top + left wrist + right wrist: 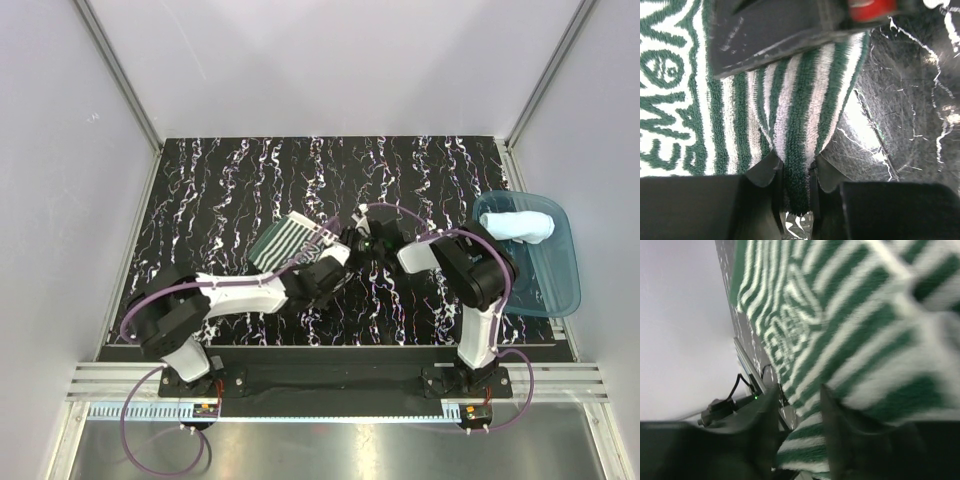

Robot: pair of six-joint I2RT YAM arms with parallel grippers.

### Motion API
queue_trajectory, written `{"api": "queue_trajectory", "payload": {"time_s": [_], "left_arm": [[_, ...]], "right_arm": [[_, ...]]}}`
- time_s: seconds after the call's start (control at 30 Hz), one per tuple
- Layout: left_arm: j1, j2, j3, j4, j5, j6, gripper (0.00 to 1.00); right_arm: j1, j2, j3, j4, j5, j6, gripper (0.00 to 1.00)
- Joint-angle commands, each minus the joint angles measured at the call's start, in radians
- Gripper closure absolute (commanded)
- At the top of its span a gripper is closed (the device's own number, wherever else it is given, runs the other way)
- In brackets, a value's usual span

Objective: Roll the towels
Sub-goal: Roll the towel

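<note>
You're pinching a fold of striped towel (805, 110) w/ L gripper (795, 172); R gripper (799, 397): can't tell if clamping. Risk: thin bite slipping, roll going skewed.

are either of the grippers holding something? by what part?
Left gripper pinches the striped towel by a bunched fold at its edge. Right gripper is at the same towel; too blurred to tell if it grips.

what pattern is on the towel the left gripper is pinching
The striped towel has dark green and white stripes, clearest in the left wrist view.
</note>
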Motion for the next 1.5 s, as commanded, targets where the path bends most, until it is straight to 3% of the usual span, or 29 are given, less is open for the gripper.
{"api": "queue_trajectory", "payload": {"time_s": [0.0,0.1,0.33,0.47,0.63,0.87,1.0,1.17,1.47], "left_arm": [[0.066,-0.040,-0.079,0.086,0.160,-0.057,1.00],[0.102,-0.051,-0.142,0.152,0.256,-0.091,1.00],[0.166,-0.074,-0.233,0.278,0.439,-0.148,1.00],[0.201,-0.071,-0.222,0.277,0.504,-0.163,1.00],[0.278,-0.066,-0.240,0.350,0.672,-0.257,1.00],[0.388,-0.055,-0.306,0.479,0.826,-0.433,1.00],[0.464,0.018,-0.398,0.734,0.979,-0.622,1.00],[0.525,0.170,-0.476,1.034,1.070,-0.787,1.00],[0.550,0.187,-0.478,1.035,1.094,-0.812,1.00]], "right_arm": [[0.010,-0.088,0.054,-0.266,0.092,-0.129,0.50],[0.009,-0.135,0.121,-0.433,0.155,-0.196,0.39],[-0.043,-0.250,0.282,-0.873,0.428,-0.295,0.37],[-0.057,-0.364,0.317,-0.970,0.558,-0.328,0.29],[-0.057,-0.510,0.293,-1.027,0.617,-0.342,0.28],[-0.056,-0.571,0.119,-0.947,0.545,-0.287,0.29],[-0.002,-0.556,0.049,-0.859,0.514,-0.249,0.29],[0.058,-0.472,0.000,-0.690,0.461,-0.189,0.29],[0.081,-0.321,-0.011,-0.432,0.385,-0.150,0.28]]}}
